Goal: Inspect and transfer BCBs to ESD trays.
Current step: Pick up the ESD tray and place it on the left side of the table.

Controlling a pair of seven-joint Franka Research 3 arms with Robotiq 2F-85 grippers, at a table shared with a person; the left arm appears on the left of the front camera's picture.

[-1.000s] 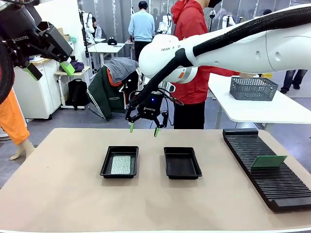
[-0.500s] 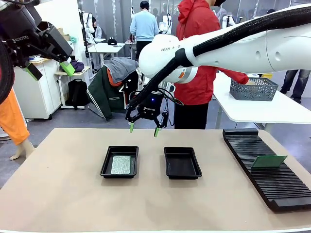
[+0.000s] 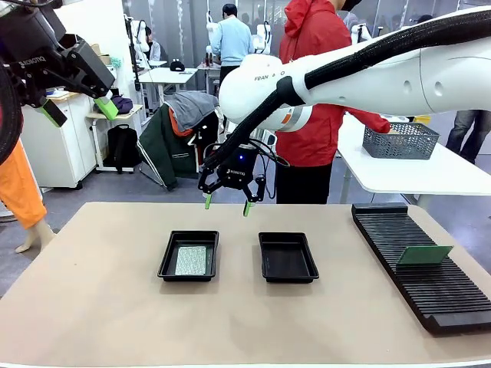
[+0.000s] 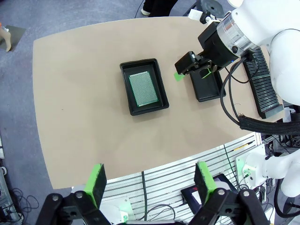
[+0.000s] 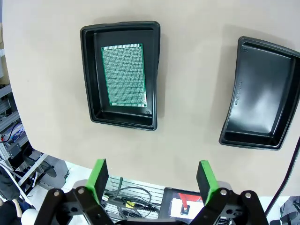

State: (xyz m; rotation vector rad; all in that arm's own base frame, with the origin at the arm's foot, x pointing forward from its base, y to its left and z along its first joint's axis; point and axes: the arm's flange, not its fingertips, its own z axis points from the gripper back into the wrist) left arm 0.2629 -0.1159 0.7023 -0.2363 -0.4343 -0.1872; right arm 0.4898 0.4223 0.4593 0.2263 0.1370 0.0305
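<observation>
Front view: loaded ESD tray [image 3: 189, 234] on the tan worktop [image 3: 100, 307], with one BCB [image 3: 192, 260] lying flat inside it, speckled face up. The empty ESD tray [image 3: 288, 259] sits just beside the loaded ESD tray on my right, not touching it. My right hand [image 3: 227, 204] hangs in the air above and beyond the loaded ESD tray, toward the gap between the two trays, its fingers spread with nothing between them. My left hand [image 3: 80, 110] is held high, well off to the left of the loaded ESD tray, fingers spread and empty. The slotted rack [image 3: 418, 284] lies well to the right of the loaded ESD tray, past the empty one, with a second BCB [image 3: 424, 254] standing on edge in its slots. A person in a red jacket [image 3: 311, 92] stands beyond the worktop, behind the empty ESD tray. Left wrist view: my left hand [image 4: 151, 183], pads wide apart, looks down from high above on the loaded ESD tray [image 4: 125, 89] and its BCB [image 4: 142, 87]. My right hand [image 4: 191, 72] hovers beside that tray, partly over the empty ESD tray [image 4: 211, 91]. Right wrist view: my right hand [image 5: 153, 180] is spread and empty. The loaded ESD tray [image 5: 89, 75] holds the BCB [image 5: 124, 75] flat on its floor, and the empty ESD tray [image 5: 262, 89] lies apart from it.
</observation>
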